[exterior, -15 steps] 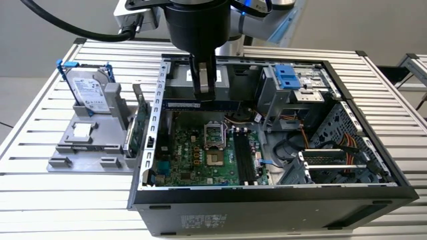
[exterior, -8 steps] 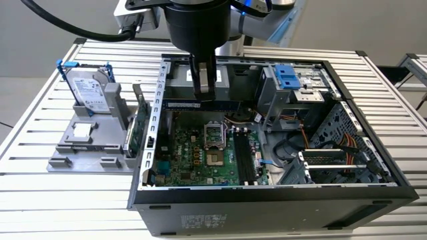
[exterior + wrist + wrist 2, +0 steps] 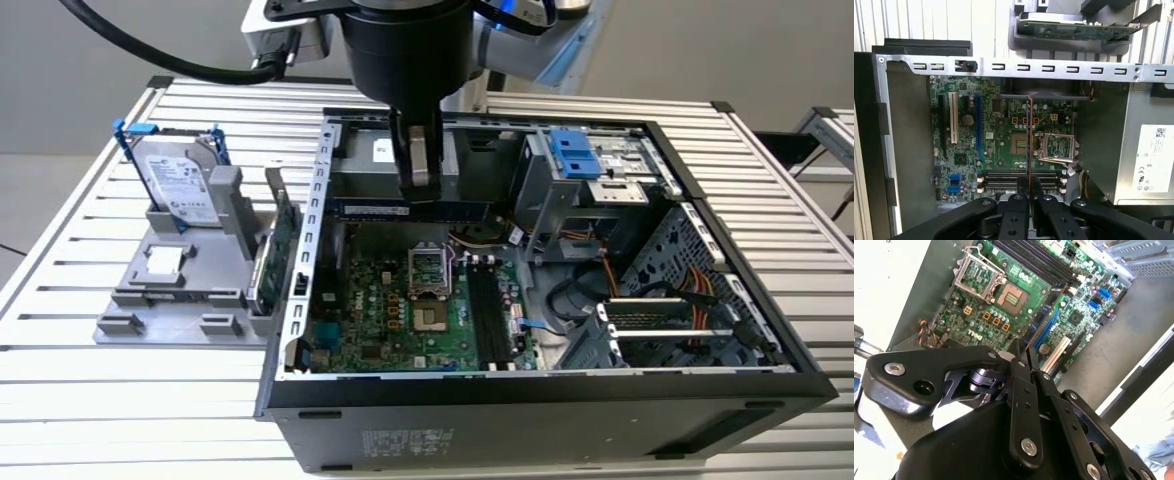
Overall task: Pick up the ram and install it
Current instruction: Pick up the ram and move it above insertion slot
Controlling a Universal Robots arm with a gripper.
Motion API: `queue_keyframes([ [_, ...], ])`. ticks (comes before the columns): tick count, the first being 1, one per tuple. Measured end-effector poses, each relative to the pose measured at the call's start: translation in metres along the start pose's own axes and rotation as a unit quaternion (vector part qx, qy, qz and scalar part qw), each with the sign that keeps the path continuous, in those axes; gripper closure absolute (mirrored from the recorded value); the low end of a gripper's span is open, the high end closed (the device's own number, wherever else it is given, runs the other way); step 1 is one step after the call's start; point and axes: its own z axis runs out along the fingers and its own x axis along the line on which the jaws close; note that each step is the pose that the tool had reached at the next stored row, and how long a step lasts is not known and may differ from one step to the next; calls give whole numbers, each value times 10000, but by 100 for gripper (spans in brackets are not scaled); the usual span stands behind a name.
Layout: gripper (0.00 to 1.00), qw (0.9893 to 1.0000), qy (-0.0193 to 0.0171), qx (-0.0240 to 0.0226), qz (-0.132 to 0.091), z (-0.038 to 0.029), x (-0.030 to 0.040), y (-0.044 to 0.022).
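**Item 1: end effector** (image 3: 420, 196). Upper centre of the exterior view, hanging from the arm into the open computer case (image 3: 534, 420). The black fingers (image 3: 1015, 212) are clamped on the ram. The linkage is also in the second wrist view (image 3: 1026, 371).

**Item 2: ram** (image 3: 367, 210). Long dark-blue stick, gripped near its middle and held level and on edge. It sits in the upper centre of the exterior view, above the motherboard (image 3: 387, 320) and between the grey power-supply box (image 3: 367, 165) and the CPU socket (image 3: 430, 270). It is raised clear of the board and lies crosswise to the black memory slots (image 3: 489, 318). In the first wrist view it shows edge-on as a thin line (image 3: 1028, 145) rising from between the fingers, over the socket area.

**Item 3: motherboard.** Green, on the case floor, in both wrist views. CPU socket (image 3: 1056, 147) and memory slots (image 3: 1019, 179) visible.

**Item 4: grey holder** (image 3: 174, 295). On the slatted tabletop (image 3: 120, 400) at the exterior view's left, just beside the case. It carries a silver hard drive (image 3: 180, 180), upright in a blue-edged frame, and a green circuit card (image 3: 276, 245), standing on edge nearest the case wall.
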Motion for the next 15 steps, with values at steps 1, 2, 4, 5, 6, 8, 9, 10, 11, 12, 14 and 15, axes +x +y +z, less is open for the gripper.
queue_keyframes([
  [1, 100, 10000, 0, 0, 0, 2, 0, -17],
  [2, 100, 10000, 0, 0, -2, 5, 1, -36],
  [4, 100, 10000, -1, 0, -6, 9, 1, -65],
  [5, 100, 10000, -1, 0, -9, 10, 1, -80],
  [6, 100, 10000, -1, 0, -11, 12, 2, -96],
  [8, 100, 10000, -1, 14, -17, 16, 3, -124],
  [9, 100, 10000, -2, 40, -21, 18, 3, -132],
  [10, 100, 10000, -3, 65, -25, 20, 3, -143],
  [11, 100, 10000, -2, 86, -31, 20, 3, -157],
  [12, 100, 9999, -3, 99, -34, 23, 3, -173],
  [14, 100, 9999, -3, 107, -36, 30, 4, -220],
  [15, 100, 9999, -3, 107, -37, 34, 4, -250],
])
